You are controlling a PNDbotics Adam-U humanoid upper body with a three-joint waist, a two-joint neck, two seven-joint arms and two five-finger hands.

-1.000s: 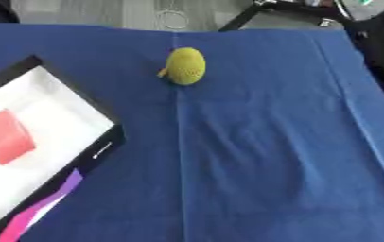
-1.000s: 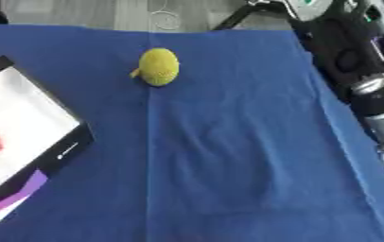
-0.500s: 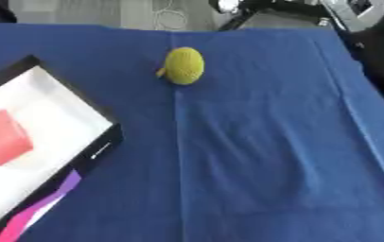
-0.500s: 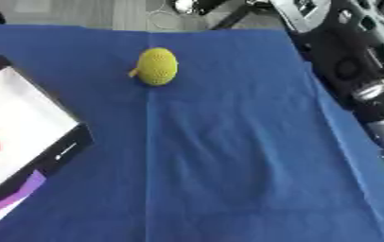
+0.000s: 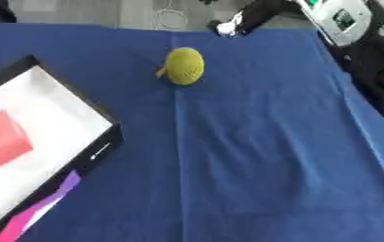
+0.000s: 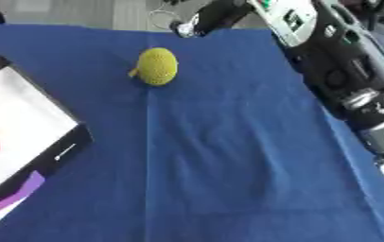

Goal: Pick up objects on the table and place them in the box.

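Left eye view: blue cloth table [image 5: 253,170], mostly bare across the middle and near side, so wide free room there. Box [image 5: 96,137] sits at the left edge, black rim, white inside, cut off by the frame at left and bottom; a pink-purple strip runs along its lower side. Red block [image 5: 3,138] lies inside the box, on the white floor near the left frame edge.

Yellow-green knitted object [image 5: 184,65] lies on the cloth at the far middle, near the table's far edge, well apart from the box. Round shape, with a small nub sticking out on its lower left side, toward the box.

Right eye view: right arm [image 6: 353,90], black with silver joints, comes down along the right edge of the table, off to the right of the object and apart from it. Its hand cannot be made out, so fingers cannot be told. Left hand shows in neither view. Nothing touches the object.
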